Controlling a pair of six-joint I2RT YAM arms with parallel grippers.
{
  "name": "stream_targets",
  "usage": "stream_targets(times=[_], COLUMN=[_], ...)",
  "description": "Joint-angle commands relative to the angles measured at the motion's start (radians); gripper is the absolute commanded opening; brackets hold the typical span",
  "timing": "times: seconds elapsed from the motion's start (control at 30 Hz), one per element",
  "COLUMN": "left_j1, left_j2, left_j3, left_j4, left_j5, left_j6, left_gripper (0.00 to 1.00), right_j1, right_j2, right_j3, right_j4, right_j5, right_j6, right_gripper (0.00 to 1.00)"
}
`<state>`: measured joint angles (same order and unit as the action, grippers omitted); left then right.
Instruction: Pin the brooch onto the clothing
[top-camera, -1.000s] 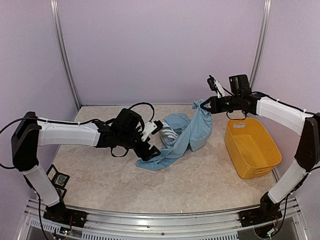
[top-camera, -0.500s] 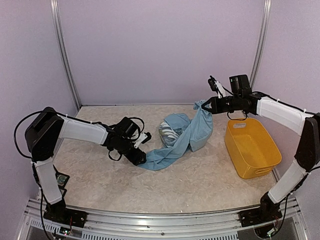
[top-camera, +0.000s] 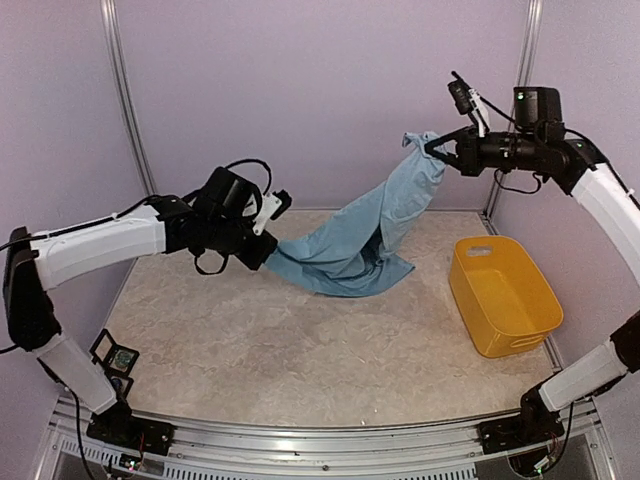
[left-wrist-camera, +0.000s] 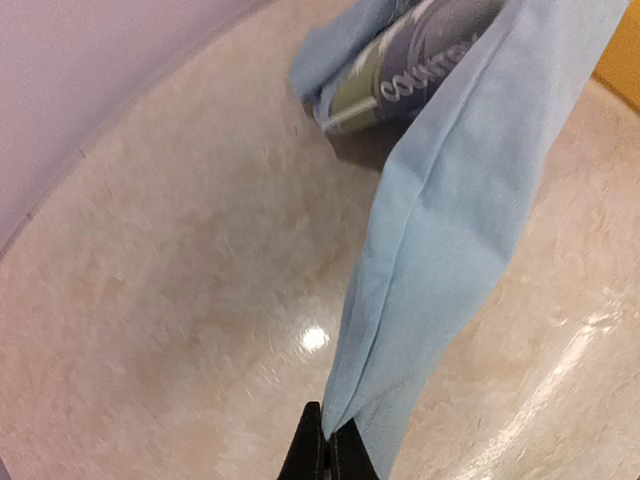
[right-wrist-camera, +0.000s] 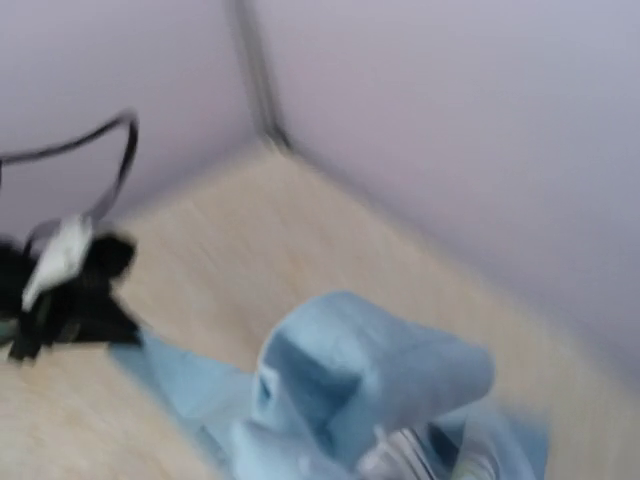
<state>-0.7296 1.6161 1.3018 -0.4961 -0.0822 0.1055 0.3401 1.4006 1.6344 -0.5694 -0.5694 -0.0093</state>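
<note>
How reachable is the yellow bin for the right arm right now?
Probably not yet. The path down to the yellow bin looks free, but the right hand is shut on the T-shirt, held high, so it would need to let go first.

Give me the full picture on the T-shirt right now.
The T-shirt is light blue soft fabric, bunched, with white lettering over grey-green print showing in a fold. It hangs stretched between the left gripper, pinching a low edge, and the right gripper, holding another part high. Its sagging middle rests on the table.
</note>
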Motion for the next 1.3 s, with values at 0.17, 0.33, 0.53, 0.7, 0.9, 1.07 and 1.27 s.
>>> stream_targets(times=[0.17, 0.33, 0.53, 0.7, 0.9, 1.07, 1.27], left_j1=[-0.338, -0.348, -0.145, 0.215, 0.291, 0.287, 0.296], left_j2=[-0.47, -0.555, -0.494, -0.317, 0.074, 0.217, 0.088], left_j3=[0.244, 0.274, 0.251, 0.353, 0.816, 1.073, 0.79], left_j4=[-0.04, -0.038, -0.061, -0.071, -0.102, -0.064, 0.067], left_j5=[-0.198, -0.317, -0.207, -0.102, -0.324, -0.394, -0.441], left_j6=[0.198, 0.21, 0.143, 0.069, 0.13, 0.209, 0.249], left_gripper=[0.0, 0.0, 0.0, 0.0, 0.0, 0.0, 0.0], right_j1=[-0.006, -0.006, -0.007, -0.029, -0.076, -0.085, -0.084], right_j2=[-0.252, -0.254, -0.12, 0.119, 0.446, 0.49, 0.419], right_j3=[0.301, 0.334, 0.23, 0.338, 0.747, 0.872, 0.739], right_j4=[-0.198, -0.179, -0.117, -0.043, 0.094, 0.289, 0.243], right_j5=[-0.287, -0.22, -0.014, 0.08, 0.163, 0.089, 0.004], right_j6=[-0.143, -0.117, -0.075, -0.088, -0.034, 0.057, -0.019], right_gripper=[0.0, 0.0, 0.0, 0.0, 0.0, 0.0, 0.0])
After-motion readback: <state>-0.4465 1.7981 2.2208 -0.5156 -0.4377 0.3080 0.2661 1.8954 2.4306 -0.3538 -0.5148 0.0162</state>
